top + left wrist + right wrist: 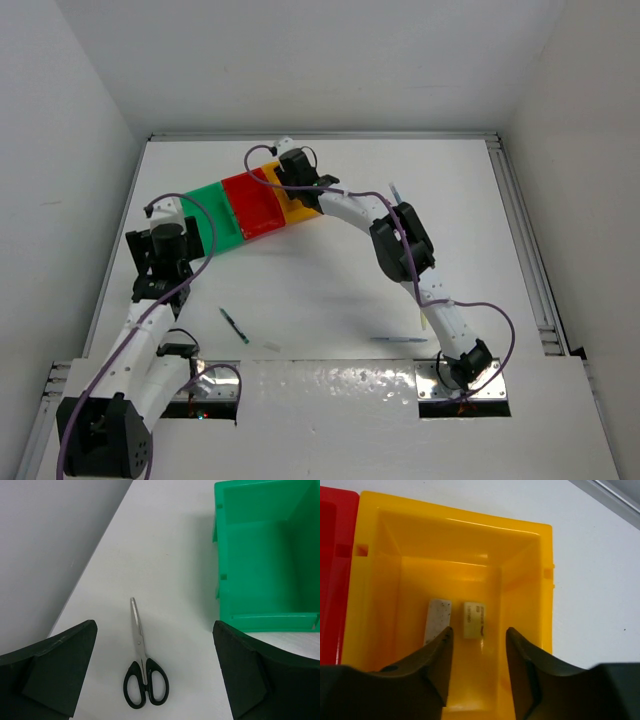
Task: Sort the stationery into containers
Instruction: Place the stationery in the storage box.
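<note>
Your left gripper (155,652) stood fully spread and empty above the scissors (143,677), which lay beside the green bin (220,555). Your right gripper (479,652) hung half open, holding nothing, over two erasers (474,620) inside the yellow bin (445,537). A skewed descent could have nudged the scissors aside.

Flooding the white tabletop (330,290) with bright, even overhead light, leaving only a faint soft shadow beside the black-handled steel scissors (142,665). Glinting in speckled highlights off the crinkled glossy white sheet (330,385) at the near edge, and streaking pale glare along the inner walls of the yellow plastic bin (540,580).
</note>
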You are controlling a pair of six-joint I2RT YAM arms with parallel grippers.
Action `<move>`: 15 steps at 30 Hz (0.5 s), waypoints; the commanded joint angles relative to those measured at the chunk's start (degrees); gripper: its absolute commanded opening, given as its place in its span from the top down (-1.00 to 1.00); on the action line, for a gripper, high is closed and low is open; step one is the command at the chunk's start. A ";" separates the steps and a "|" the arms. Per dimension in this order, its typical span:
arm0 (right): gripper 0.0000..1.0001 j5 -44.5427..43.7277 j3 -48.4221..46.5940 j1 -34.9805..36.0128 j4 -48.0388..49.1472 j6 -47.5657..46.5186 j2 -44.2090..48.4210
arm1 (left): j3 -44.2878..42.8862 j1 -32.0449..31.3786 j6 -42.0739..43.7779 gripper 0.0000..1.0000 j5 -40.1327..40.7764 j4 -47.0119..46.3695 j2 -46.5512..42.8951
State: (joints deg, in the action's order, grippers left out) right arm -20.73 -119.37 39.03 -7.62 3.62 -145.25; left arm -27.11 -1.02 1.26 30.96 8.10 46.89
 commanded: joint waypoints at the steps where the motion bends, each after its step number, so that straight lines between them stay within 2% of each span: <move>1: 0.06 1.04 0.80 0.00 2.69 1.04 4.88 | -2.76 0.75 0.15 -0.99 0.07 -0.02 0.13; 3: -0.04 1.48 1.51 0.08 2.70 1.30 6.98 | -5.30 0.75 0.76 -0.99 -1.69 4.10 0.83; 6: -0.13 1.48 2.91 0.00 2.26 1.74 9.89 | -9.26 0.84 6.10 -0.99 -3.54 9.46 2.49; 7: -0.15 1.66 3.87 0.08 1.39 2.01 12.07 | -12.84 0.93 7.08 -0.99 -3.54 11.57 3.46; 13: -0.26 3.85 10.65 0.08 0.15 6.39 22.71 | -26.49 1.02 11.40 -0.99 -2.93 35.03 16.54; 15: -0.26 4.99 10.92 -0.09 -0.90 8.33 24.48 | -30.17 4.69 12.36 -0.99 -5.98 42.94 18.31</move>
State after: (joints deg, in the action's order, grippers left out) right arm -18.02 -108.57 39.03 -9.58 8.03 -126.72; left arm -52.88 0.03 10.48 27.31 34.92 62.92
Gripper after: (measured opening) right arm 0.626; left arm 0.996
